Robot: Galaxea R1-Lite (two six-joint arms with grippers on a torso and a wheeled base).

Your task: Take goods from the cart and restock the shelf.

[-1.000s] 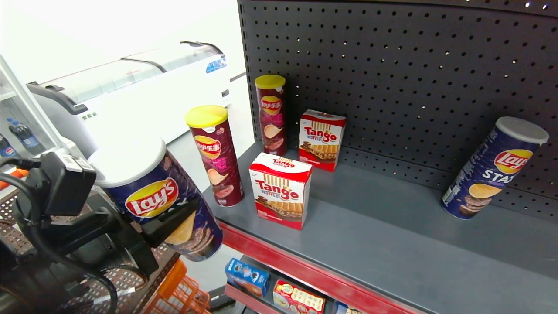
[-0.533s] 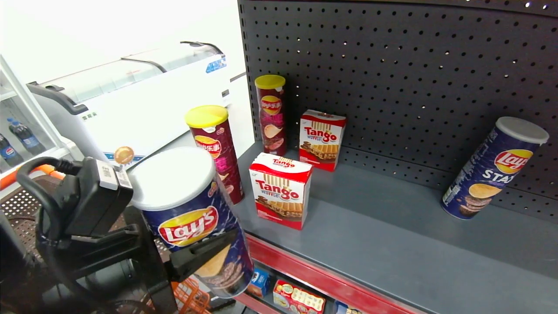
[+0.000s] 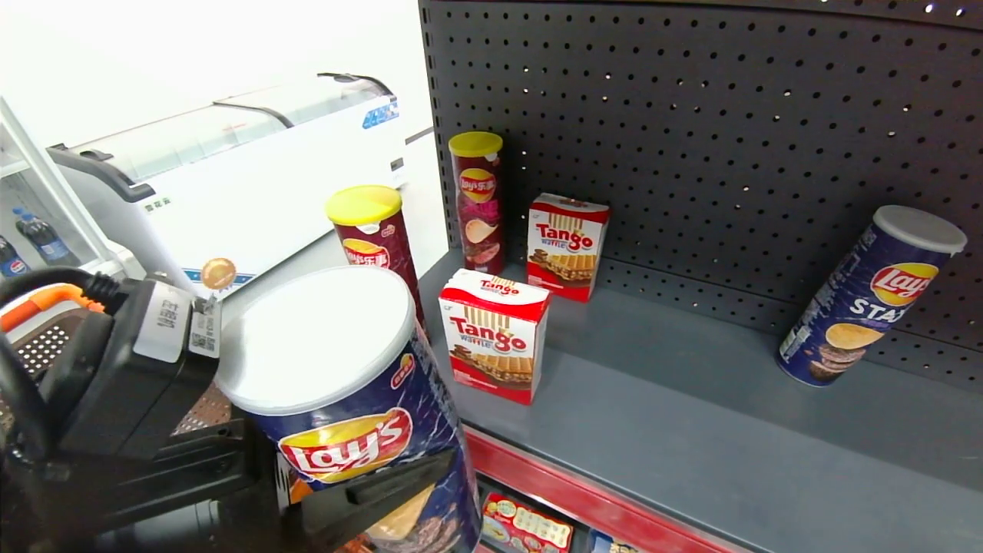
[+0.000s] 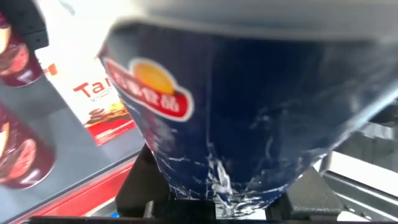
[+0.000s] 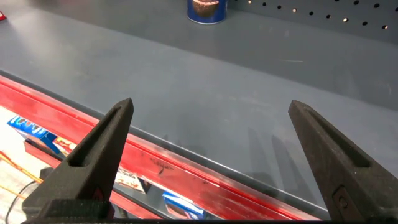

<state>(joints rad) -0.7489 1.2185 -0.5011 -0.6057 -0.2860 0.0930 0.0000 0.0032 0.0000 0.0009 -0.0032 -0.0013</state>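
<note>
Left gripper (image 3: 342, 491) fingers clamped low on the blue chip can (image 3: 338, 369), long axis near upright, white lid up. Bare shelf (image 3: 653, 430) deck lies ahead and right of the fingers, past the red lip (image 3: 553, 478); wafer box (image 3: 494, 334) just ahead. Right gripper (image 5: 211, 162) fingers apart, holding nothing, over the shelf front.

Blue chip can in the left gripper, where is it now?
Head view, lower left: the blue chip can sits in the left gripper just off the shelf's front left corner, beside the nearer maroon can and wafer box.
</note>
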